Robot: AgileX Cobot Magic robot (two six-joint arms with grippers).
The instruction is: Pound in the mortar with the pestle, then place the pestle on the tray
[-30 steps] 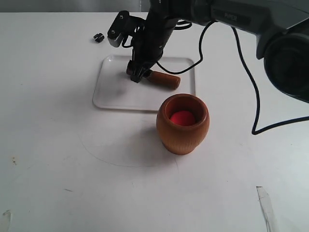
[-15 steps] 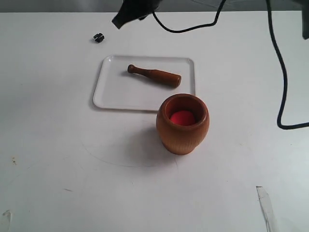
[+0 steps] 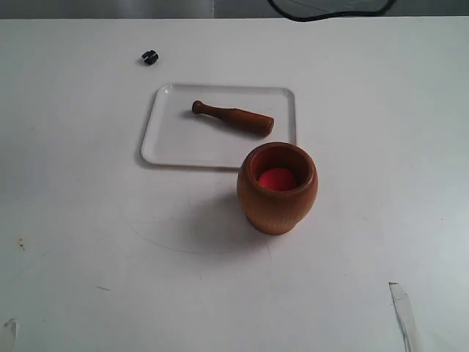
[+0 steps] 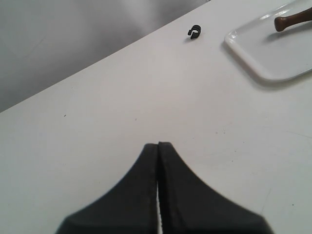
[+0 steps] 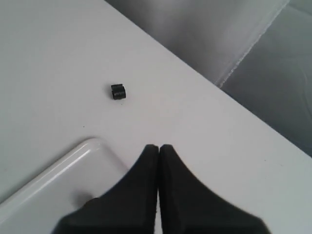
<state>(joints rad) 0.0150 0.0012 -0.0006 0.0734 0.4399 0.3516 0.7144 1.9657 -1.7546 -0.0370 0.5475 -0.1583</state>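
Note:
The dark-brown pestle (image 3: 233,118) lies flat on the white tray (image 3: 176,143), knob end toward the tray's far left, thick end near the mortar. The reddish-brown mortar (image 3: 277,198) stands upright just in front of the tray's near right corner, with a red ball (image 3: 277,179) inside. Neither gripper shows in the exterior view. My left gripper (image 4: 158,145) is shut and empty above bare table; the tray's corner (image 4: 253,58) and the pestle's knob (image 4: 282,23) show far off. My right gripper (image 5: 159,146) is shut and empty, raised above the tray's corner (image 5: 73,161).
A small black clip (image 3: 149,56) lies on the table beyond the tray's far left corner, also seen as the black clip (image 4: 194,31) and the black clip (image 5: 118,91). A black cable (image 3: 330,9) hangs at the top edge. The table edge (image 5: 229,92) runs close by.
The right arm let go of the pestle on the tray and rose out of the exterior view. The pestle now lies alone on the tray, shifted slightly.

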